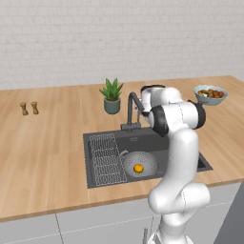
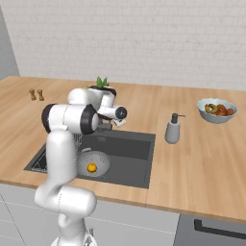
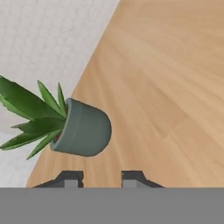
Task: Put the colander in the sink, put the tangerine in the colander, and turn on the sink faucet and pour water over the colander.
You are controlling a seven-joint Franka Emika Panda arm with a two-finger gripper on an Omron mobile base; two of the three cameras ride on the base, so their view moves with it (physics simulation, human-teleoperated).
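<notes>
Far left on the wooden counter (image 1: 47,143), two small brown shakers (image 1: 29,108) stand side by side, well apart from everything else. Moving along, the sink (image 1: 95,178) sits sunk into the counter, with the wire grid rack (image 1: 106,158) lying in its left part. Just right of the rack, the colander (image 1: 139,163) rests in the basin, and there's the tangerine (image 1: 138,167) lying inside it, bright orange against the metal. Behind the basin stands the sink faucet (image 1: 132,110), with the potted plant (image 1: 112,96) just to its left on the counter. The gripper (image 3: 101,178) is up near the faucet; in the hand view its two finger tips stand a little apart with nothing visible between them, pointing at the plant pot and the counter. Whether they touch the faucet, I cannot tell. Further right, a soap dispenser (image 2: 173,129) stands beside the sink, and at the far right sits the pale blue fruit bowl (image 1: 210,94).
</notes>
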